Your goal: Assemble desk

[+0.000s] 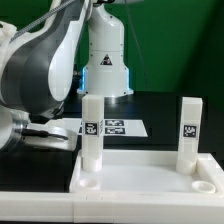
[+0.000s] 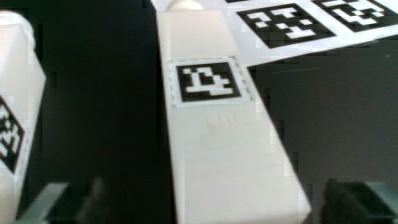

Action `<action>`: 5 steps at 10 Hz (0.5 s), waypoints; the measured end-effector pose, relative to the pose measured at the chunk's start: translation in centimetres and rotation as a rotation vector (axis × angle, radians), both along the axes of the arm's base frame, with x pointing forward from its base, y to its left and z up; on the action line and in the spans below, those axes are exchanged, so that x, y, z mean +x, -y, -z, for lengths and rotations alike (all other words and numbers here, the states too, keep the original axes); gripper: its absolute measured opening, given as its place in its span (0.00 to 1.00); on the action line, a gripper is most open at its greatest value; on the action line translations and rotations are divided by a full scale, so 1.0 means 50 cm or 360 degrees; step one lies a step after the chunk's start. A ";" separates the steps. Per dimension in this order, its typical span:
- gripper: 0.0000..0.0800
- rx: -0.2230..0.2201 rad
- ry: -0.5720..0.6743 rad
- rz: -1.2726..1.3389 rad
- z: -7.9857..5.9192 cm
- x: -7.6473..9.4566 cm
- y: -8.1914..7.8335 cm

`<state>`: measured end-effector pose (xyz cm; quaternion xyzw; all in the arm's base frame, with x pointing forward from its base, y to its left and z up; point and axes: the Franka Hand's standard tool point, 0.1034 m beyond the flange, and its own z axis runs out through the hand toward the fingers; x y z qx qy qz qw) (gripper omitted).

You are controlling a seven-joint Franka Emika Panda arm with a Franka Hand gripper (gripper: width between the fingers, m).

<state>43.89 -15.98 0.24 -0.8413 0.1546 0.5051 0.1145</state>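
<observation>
While the arm fills much of the exterior view, I can pick out the claw (image 1: pixel 55 131) low over the black counter (image 1: pixel 155 110), reaching in sideways at the desk. The tabletop (image 1: pixel 150 172) lies rim-up just ahead of the claw, so its corner sockets face upward to take legs. Two legs stand upright in it. The nearer leg (image 1: pixel 92 130) is right off the claw's tips, and the farther leg (image 1: pixel 188 130) is well beyond, at the opposite corner. The two open sockets (image 1: pixel 86 185) on the other long edge have no legs, so I'd call the job about half done. The marker board (image 1: pixel 115 127) lies flat past the nearer leg. From this angle there is too much blur to say how the claw's jaws stand.

Over to the wrist view, and that settles it. The claw (image 2: pixel 214 200) is spread, with one dark finger (image 2: pixel 71 200) on either side of the middle leg (image 2: pixel 222 130). Black counter shows in the gap on both sides, so nothing is pinched yet. The leg's tag faces the camera squarely, which tells me the claw is lined up on it. A side leg (image 2: pixel 15 90) sits off to one flank of the claw, and the marker board (image 2: pixel 302 20) lies beyond its tips. My read is that the middle leg is a loose one lying on the counter, straddled so I can close on it and seat it firmly in its socket.
</observation>
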 end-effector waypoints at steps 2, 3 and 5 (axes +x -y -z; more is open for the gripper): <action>0.46 -0.0002 0.0005 -0.0001 0.001 0.001 0.000; 0.46 -0.0003 0.0005 -0.0001 0.001 0.001 0.001; 0.36 -0.0003 0.0006 -0.0002 0.001 0.002 0.001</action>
